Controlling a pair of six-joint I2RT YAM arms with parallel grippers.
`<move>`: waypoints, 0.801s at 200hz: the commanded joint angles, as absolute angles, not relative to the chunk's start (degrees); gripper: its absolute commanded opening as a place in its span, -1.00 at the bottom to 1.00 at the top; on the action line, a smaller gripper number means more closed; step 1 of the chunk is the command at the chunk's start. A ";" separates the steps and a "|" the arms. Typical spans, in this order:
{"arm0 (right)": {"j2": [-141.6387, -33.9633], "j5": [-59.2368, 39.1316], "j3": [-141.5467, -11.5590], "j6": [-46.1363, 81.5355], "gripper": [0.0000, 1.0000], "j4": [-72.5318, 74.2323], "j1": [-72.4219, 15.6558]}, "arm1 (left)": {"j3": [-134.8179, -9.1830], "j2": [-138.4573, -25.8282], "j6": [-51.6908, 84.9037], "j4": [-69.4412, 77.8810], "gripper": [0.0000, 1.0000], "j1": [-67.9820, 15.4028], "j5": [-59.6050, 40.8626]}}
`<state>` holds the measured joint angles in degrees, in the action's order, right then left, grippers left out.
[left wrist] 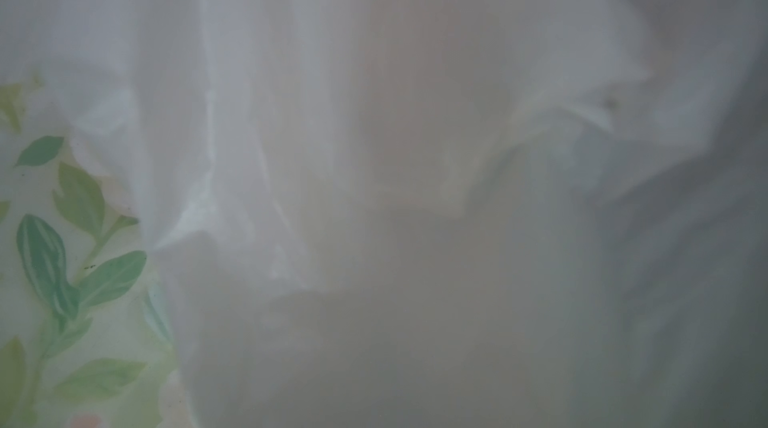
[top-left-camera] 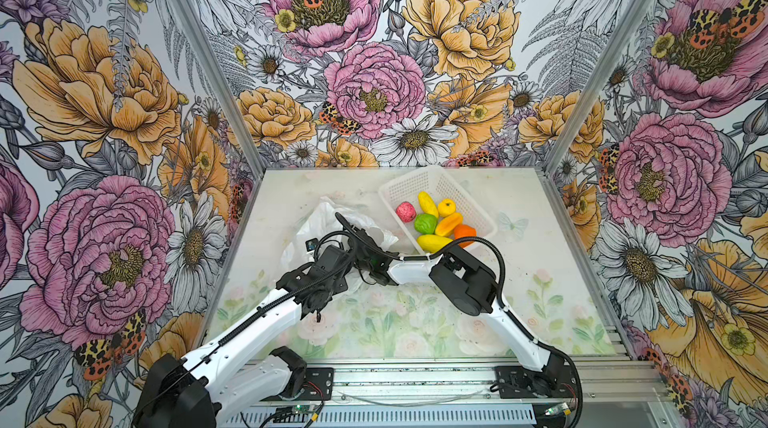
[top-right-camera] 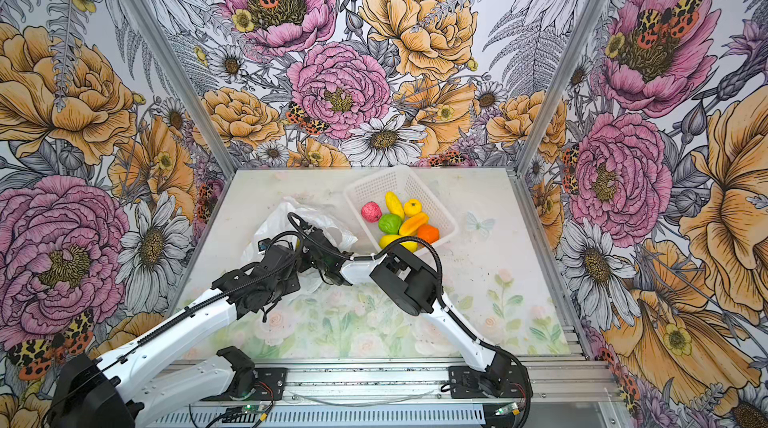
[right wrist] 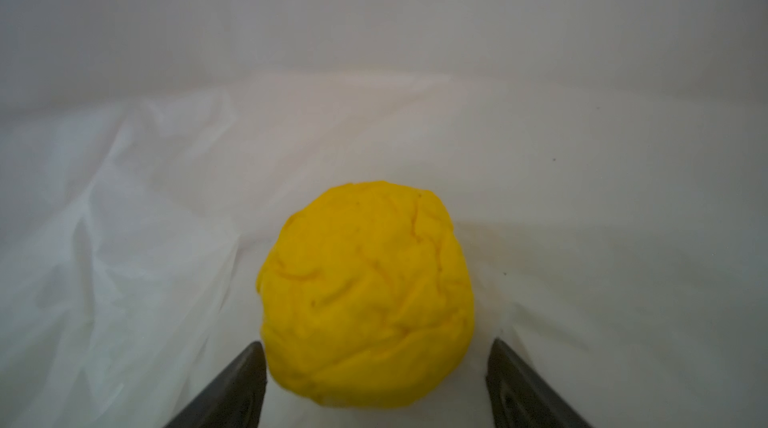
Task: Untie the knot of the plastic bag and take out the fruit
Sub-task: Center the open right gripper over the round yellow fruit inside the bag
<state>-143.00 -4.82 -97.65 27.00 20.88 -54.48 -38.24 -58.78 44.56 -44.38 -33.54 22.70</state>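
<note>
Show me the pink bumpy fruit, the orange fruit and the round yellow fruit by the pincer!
pink bumpy fruit [top-left-camera: 406, 211]: in a top view, on its middle.
orange fruit [top-left-camera: 465, 230]: in a top view, on its visible upper side.
round yellow fruit [right wrist: 365, 297]: right wrist view, on its middle.

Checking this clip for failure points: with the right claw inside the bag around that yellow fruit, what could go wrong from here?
1. The right claw stands open astride the yellow fruit, which sits nearer one finger; closing may nudge it away.
2. Loose film of the plastic bag lies beside the fruit and could get pinched too.
3. The basket holds seven fruits crowded at one end; another might roll out.
</note>
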 commanded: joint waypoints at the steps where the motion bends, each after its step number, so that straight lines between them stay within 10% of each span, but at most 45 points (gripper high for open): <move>1: -145.73 -5.48 -101.07 27.42 0.53 14.75 -54.61 | -38.75 -59.23 43.40 -42.46 -1.00 -34.07 23.68; 45: -142.82 -3.75 -97.19 27.67 -0.08 16.63 -53.37 | -37.95 -60.16 43.05 -41.98 -1.00 -33.67 24.12; 100: -128.89 -7.99 -76.06 27.83 -0.34 35.52 -50.03 | -36.99 -63.30 41.78 -38.61 -1.00 -31.79 23.65; 142: -124.79 -8.25 -71.82 25.47 -0.29 38.22 -50.01 | -39.50 -65.99 39.94 -38.32 -1.00 -31.35 23.06; 160: -127.29 -8.69 -74.55 26.89 0.10 37.45 -50.09 | -39.96 -66.69 39.60 -38.28 -1.00 -31.36 22.78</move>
<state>-126.78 -7.20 -71.46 26.87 34.81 -49.58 -37.95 -66.11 41.39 -39.99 -31.90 22.72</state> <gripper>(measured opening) 0.442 0.050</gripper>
